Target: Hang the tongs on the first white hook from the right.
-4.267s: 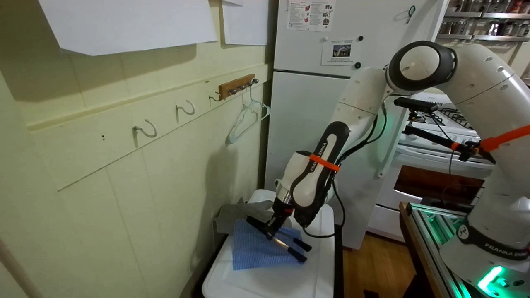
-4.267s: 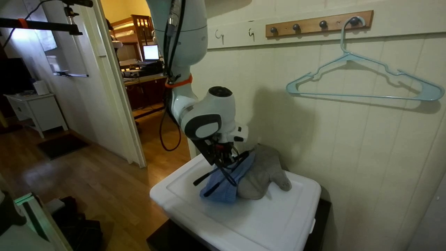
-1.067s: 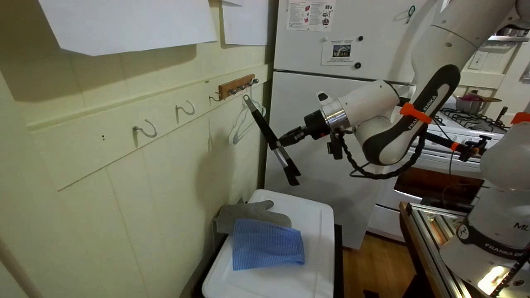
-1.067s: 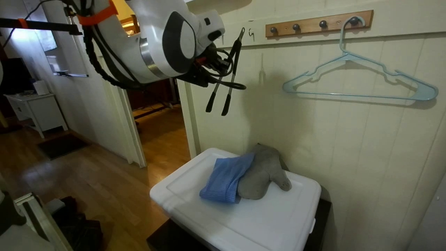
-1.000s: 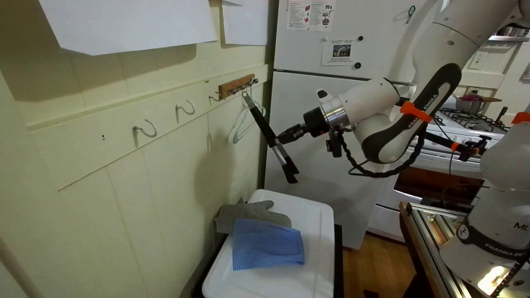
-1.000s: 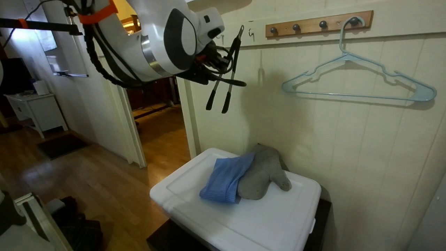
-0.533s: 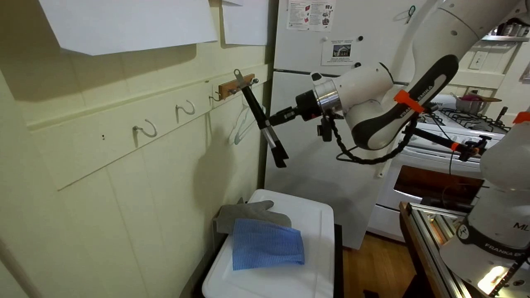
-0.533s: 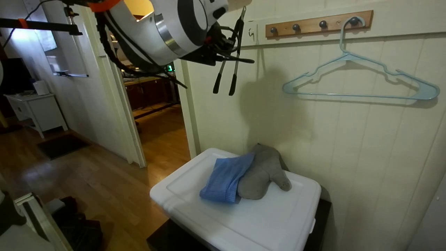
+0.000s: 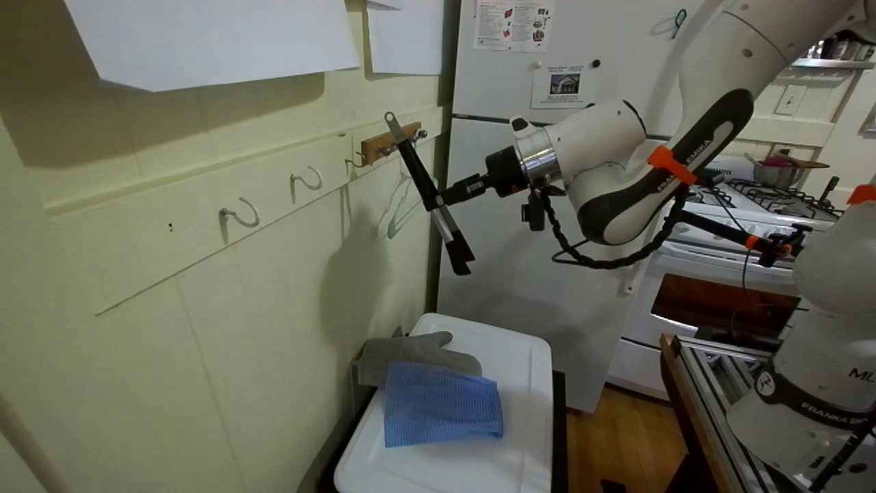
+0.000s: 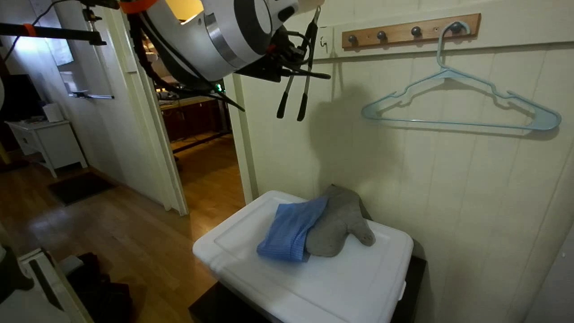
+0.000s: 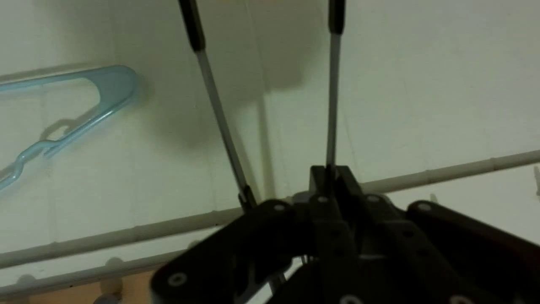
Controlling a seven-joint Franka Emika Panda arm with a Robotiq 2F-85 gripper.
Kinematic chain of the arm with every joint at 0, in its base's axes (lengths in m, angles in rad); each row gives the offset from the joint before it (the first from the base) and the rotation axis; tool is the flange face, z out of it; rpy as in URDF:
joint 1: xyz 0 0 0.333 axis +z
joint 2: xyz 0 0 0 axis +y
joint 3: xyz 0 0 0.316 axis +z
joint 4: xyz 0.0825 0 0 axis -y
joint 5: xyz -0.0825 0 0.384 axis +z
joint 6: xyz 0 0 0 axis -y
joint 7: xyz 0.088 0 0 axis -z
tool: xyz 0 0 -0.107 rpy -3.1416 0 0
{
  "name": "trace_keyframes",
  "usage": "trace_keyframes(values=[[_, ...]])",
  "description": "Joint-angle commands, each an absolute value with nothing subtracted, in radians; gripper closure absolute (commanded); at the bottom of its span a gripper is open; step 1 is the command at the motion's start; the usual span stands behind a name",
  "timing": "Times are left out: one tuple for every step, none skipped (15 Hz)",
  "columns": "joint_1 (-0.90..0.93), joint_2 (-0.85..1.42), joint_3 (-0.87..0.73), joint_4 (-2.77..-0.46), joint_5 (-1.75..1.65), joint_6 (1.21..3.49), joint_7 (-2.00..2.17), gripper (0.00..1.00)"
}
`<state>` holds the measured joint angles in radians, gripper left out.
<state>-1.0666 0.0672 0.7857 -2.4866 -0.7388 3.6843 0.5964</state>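
My gripper (image 9: 438,200) is shut on one arm of the black tongs (image 9: 416,163), near their middle. In the wrist view the gripper (image 11: 331,175) pinches that tongs arm (image 11: 333,101); the other arm stands free to its left. The tongs are tilted, ringed joined end up towards the wall, tips down and spread. The rightmost white hook (image 9: 356,164) is on the wall board beside the wooden bar; it also shows in an exterior view (image 10: 323,43). The ring appears higher than this hook and apart from it; its distance from the wall is hard to judge.
Two like hooks (image 9: 246,220) (image 9: 313,183) sit farther left on the board. A wooden bar (image 9: 373,147) holds a pale blue hanger (image 10: 547,117). Below, a white bin lid (image 10: 358,278) bears a blue cloth (image 10: 287,233) and a grey mitt (image 10: 334,229). A fridge (image 9: 513,274) stands behind.
The tongs have been lifted off the blue cloth and turned ring-up. Over the last second the gripper rose with them and moved towards the wall; in the last half second only slightly.
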Motion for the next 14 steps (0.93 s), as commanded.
trace_keyframes(values=[[-1.066,0.111,0.787,-2.469,-0.755,3.706,0.596,0.98],[-1.065,0.124,0.787,-2.462,-0.757,3.710,0.595,0.98],[-1.065,0.134,0.788,-2.456,-0.760,3.712,0.593,0.98],[-1.064,0.145,0.788,-2.449,-0.761,3.714,0.586,0.98],[-1.063,0.152,0.787,-2.441,-0.760,3.715,0.577,0.98],[-1.061,0.159,0.788,-2.432,-0.759,3.714,0.569,0.98],[-1.061,0.167,0.789,-2.423,-0.762,3.712,0.562,0.98],[-1.059,0.174,0.790,-2.414,-0.761,3.710,0.553,0.98],[-1.056,0.181,0.792,-2.403,-0.759,3.706,0.544,0.98],[-1.052,0.188,0.792,-2.395,-0.756,3.705,0.533,0.98],[-1.045,0.194,0.793,-2.386,-0.751,3.702,0.517,0.98],[-1.039,0.198,0.792,-2.378,-0.744,3.701,0.503,0.98],[-1.033,0.205,0.791,-2.369,-0.738,3.698,0.487,0.98],[-1.026,0.210,0.789,-2.362,-0.733,3.696,0.474,0.98]])
